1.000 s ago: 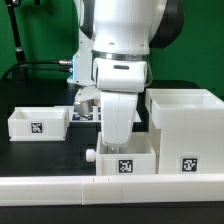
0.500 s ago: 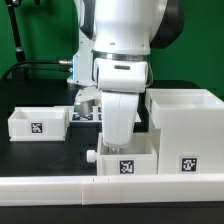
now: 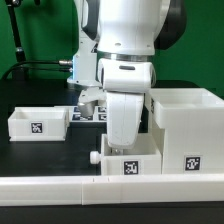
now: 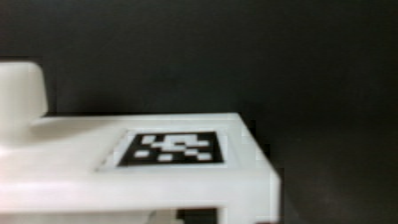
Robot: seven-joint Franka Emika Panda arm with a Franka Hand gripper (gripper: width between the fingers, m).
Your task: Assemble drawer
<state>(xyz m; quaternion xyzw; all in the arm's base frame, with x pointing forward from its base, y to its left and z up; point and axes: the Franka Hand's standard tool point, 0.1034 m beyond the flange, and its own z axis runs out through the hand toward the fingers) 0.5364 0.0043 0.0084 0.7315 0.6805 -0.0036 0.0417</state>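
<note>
My gripper point(image 3: 128, 140) reaches down into a small white drawer box point(image 3: 128, 163) at the front middle. The box has a round knob point(image 3: 93, 156) on the side toward the exterior view's left and a tag on its front. The box's walls hide my fingertips, and the box moves along with me. The big white drawer case point(image 3: 186, 128) stands just to the exterior view's right of the box, close to it. A second small white drawer box point(image 3: 38, 122) sits at the exterior view's left. The wrist view shows a white tagged part point(image 4: 173, 148) close up, but not my fingers.
The marker board point(image 3: 88, 114) lies behind the arm on the black table. A long white rail point(image 3: 60, 186) runs along the front edge. A green wall and a black cable are at the back.
My arm has shifted a little to the exterior view's right, and the small drawer box with its knob has moved with it toward the drawer case.
</note>
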